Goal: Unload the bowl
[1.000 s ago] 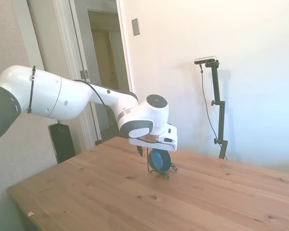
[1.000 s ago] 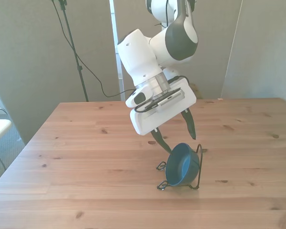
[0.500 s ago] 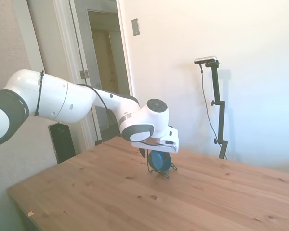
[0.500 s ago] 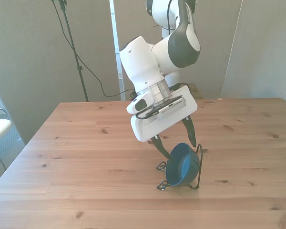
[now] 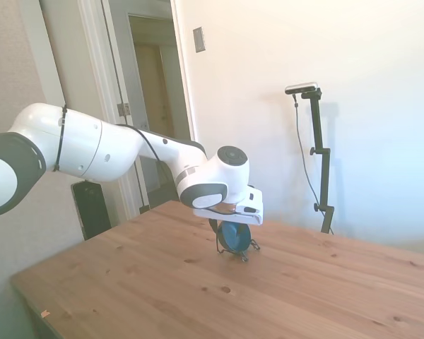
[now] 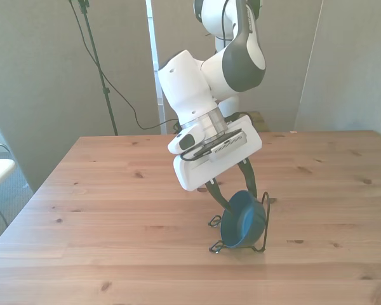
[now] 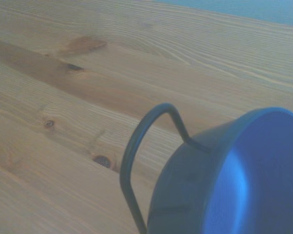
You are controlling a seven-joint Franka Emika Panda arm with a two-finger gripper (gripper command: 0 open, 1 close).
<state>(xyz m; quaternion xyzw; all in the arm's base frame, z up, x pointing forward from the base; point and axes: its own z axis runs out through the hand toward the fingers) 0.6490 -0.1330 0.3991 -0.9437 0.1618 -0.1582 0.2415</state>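
Currently, we observed the bowl (image 6: 244, 220) standing on its edge in the wire rack (image 6: 264, 223) on the wooden table (image 6: 114, 190), toward the front view's right of centre. Our gripper (image 6: 232, 190) was positioned directly above the bowl's upper rim, fingers (image 6: 214, 190) spread apart, one on each side of the rim. We could not confirm contact. In the wrist view, the bowl (image 7: 234, 180) leaned against a rack wire (image 7: 136, 146).

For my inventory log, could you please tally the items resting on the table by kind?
Bowl: 1, blue bowl, standing on edge in the rack.
Rack: 1, black wire rack on the table.
Total: 2.
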